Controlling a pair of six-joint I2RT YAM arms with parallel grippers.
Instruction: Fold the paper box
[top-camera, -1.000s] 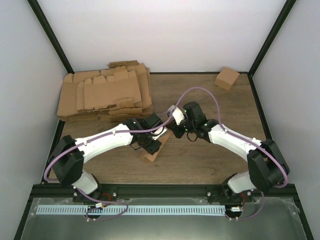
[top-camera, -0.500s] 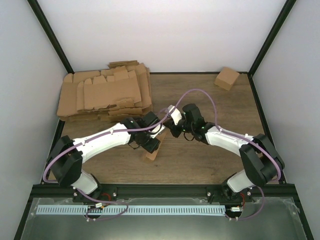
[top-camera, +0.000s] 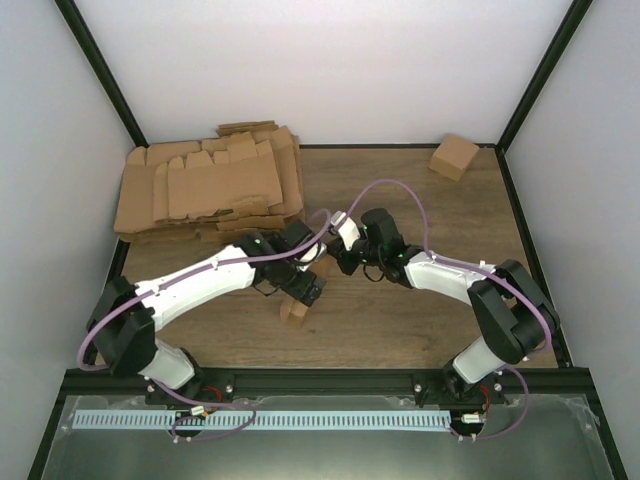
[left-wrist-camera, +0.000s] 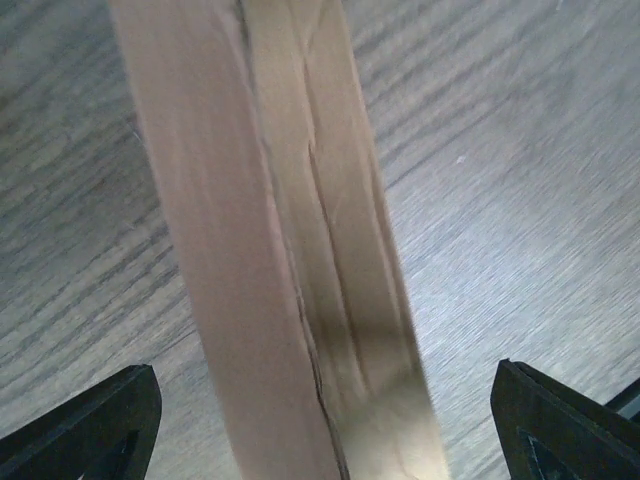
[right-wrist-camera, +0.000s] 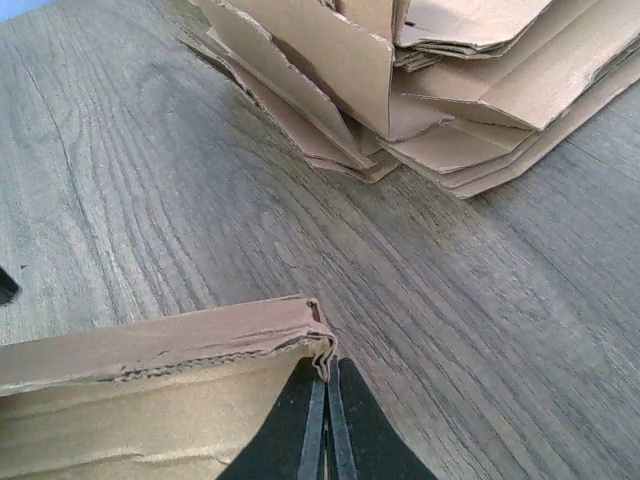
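Right wrist: right gripper (right-wrist-camera: 327, 372) pinches paper box (right-wrist-camera: 150, 400) corner; left gripper (left-wrist-camera: 320, 420) open around it.

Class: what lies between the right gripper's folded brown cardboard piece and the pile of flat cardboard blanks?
Only bare wooden tabletop separates the folded brown cardboard piece from the pile of flat cardboard blanks; the right wrist view shows it.

Bright even light, soft shadows, left wrist view blurred close-up
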